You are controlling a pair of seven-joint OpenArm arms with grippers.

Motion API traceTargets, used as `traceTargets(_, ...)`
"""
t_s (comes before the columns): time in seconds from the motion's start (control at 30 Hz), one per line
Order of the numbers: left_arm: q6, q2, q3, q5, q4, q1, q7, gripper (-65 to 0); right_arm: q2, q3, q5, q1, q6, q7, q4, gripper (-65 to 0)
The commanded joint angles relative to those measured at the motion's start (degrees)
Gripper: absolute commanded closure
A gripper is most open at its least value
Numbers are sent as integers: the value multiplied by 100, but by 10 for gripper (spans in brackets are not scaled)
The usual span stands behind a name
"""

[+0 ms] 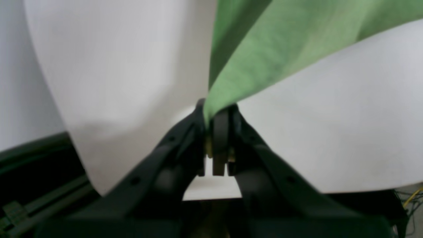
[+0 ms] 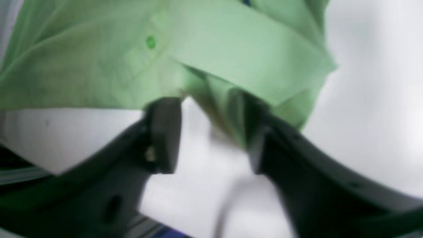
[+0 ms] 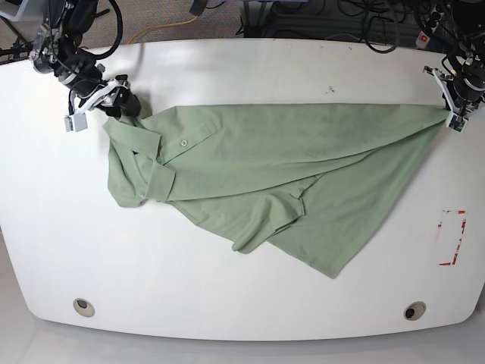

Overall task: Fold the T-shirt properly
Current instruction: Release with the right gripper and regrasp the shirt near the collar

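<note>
The pale green T-shirt (image 3: 265, 159) lies stretched across the white table (image 3: 227, 296), with its collar and button at the left and a lower corner pulled out to the far right. My left gripper (image 3: 449, 112) is shut on that right corner, and the left wrist view shows the cloth (image 1: 264, 49) pinched between the fingers of the left gripper (image 1: 210, 114). My right gripper (image 3: 125, 106) is at the collar end. In the right wrist view the right gripper (image 2: 211, 132) has its jaws apart, and a fold of the T-shirt (image 2: 99, 66) hangs against the right finger (image 2: 261, 148).
A red-edged marking (image 3: 452, 237) sits near the table's right edge. Two round holes (image 3: 84, 306) (image 3: 414, 311) lie near the front edge. Cables (image 3: 318, 19) run behind the table's far edge.
</note>
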Motion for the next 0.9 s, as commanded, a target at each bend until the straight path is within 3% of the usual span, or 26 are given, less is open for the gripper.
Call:
traceTargets(0.0, 38, -111, -51, -22, 37, -10, -310, 0, 297, 50, 525, -26, 34, 131, 134, -450)
traceTargets(0.07, 38, -111, -77, -22, 37, 16, -451, 0, 376, 50, 895, -26, 34, 131, 143, -490)
traceTargets(0.13, 38, -102, -192, -22, 37, 122, -539, 0, 490, 50, 1176, 45, 34, 148, 143, -487)
traceTargets(0.3, 38, -76, -253, -22, 45, 122, -556, 0, 816, 6, 1167, 862, 16, 157, -95, -487)
traceTargets(0.43, 38, -76, -271, -22, 37, 122, -556, 0, 1000, -547, 306, 2119, 34, 157, -912, -487)
traceTargets(0.57, 38, -67, -262, -22, 72, 122, -539, 0, 965, -1172, -512, 3174, 34, 166, -1668, -487)
traceTargets(0.77, 38, -32, -244, -22, 72, 122, -530, 0, 631, -1980, -1347, 4423, 42, 210, -2855, -487)
traceTargets(0.87, 38, 170, -271, -13, 81, 122, -548, 0, 482, -2350, -1734, 4854, 42, 544, -3356, -487)
